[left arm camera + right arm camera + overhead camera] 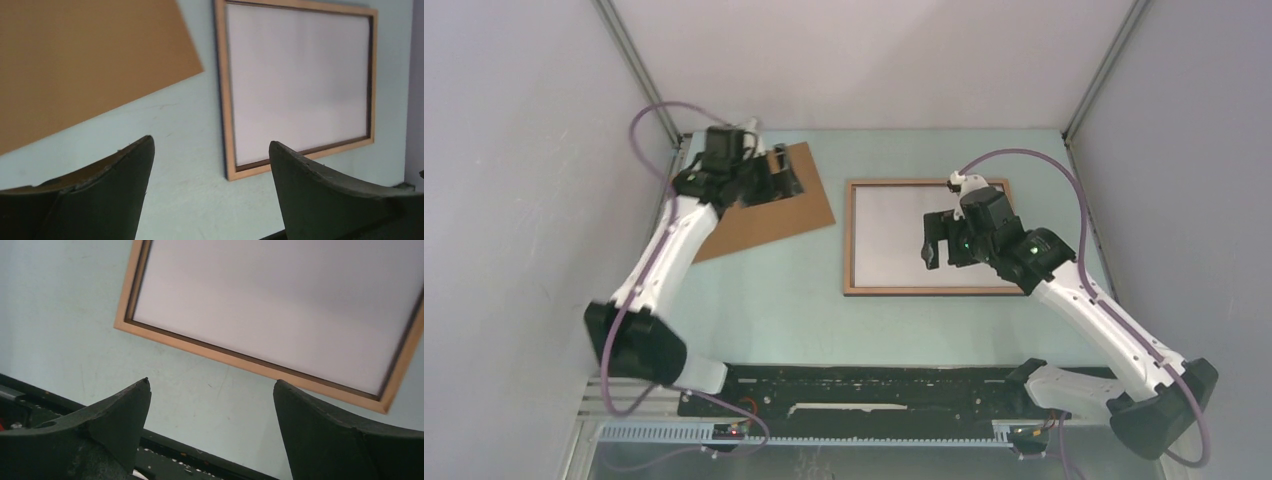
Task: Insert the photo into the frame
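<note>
The frame (904, 290) lies flat on the pale green table, right of centre, with its light wood face up. A plain white sheet fills its opening: the photo (889, 235) with its white back up, no print showing. My right gripper (932, 245) hovers open over the photo's right half, nothing between its fingers. In the right wrist view the frame's near corner (200, 346) and the photo (280, 305) sit just beyond the open gripper (211, 382). My left gripper (776, 178) is open and empty above the brown backing board (764, 220). The left wrist view shows the frame (225, 100) ahead.
The brown backing board (75, 65) lies askew at the back left, its nearest corner about a finger's width from the frame. A black rail (874, 390) runs along the near table edge. Grey walls with metal corner posts (639, 70) close in the back and both sides.
</note>
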Motion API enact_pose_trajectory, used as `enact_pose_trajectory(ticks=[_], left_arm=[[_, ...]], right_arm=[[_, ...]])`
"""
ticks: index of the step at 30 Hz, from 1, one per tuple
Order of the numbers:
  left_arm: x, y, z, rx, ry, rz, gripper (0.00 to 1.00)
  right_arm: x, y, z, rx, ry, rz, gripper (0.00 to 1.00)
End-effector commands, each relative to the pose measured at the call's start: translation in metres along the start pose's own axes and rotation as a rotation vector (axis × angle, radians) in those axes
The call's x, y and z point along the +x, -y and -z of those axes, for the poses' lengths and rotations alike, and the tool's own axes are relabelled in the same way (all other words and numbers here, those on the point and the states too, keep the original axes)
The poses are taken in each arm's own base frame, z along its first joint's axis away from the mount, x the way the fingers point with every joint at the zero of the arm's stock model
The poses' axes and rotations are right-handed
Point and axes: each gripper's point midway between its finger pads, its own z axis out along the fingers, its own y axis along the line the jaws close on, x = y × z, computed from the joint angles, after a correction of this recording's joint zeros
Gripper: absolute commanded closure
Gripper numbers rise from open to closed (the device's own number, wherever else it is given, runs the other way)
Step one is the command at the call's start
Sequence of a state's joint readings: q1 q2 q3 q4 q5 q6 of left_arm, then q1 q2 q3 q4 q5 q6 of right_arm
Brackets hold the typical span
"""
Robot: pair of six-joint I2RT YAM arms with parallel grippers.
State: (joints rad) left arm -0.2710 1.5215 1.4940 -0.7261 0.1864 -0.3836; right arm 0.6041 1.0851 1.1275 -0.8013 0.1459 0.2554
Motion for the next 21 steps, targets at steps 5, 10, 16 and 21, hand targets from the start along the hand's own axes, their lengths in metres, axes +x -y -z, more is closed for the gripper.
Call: enact_pose_trajectory(ticks=[5,10,16,21], left_arm=[[0.019,-0.106,0.045,-0.151,0.228,0.280,0.08],[0.026,-0.178,0.058,-0.275,0.345,0.620,0.06],[0.035,-0.242,0.046,-0.358,0.406,0.899,0.05],[0.021,-0.262,0.026,-0.369,0.365,0.814,0.06]], right_arm=[[-0.035,-0.072,-0.057,-0.320,0.000,-0.165,0.00],[-0.063,-0.109,-0.098,-0.337,-0.021,-0.165,0.00],[-0.097,-0.171,-0.147,-0.436,-0.045,-0.108,0.00],[-0.108,-0.201,-0.205,-0.414,-0.129,-0.143,0.01]])
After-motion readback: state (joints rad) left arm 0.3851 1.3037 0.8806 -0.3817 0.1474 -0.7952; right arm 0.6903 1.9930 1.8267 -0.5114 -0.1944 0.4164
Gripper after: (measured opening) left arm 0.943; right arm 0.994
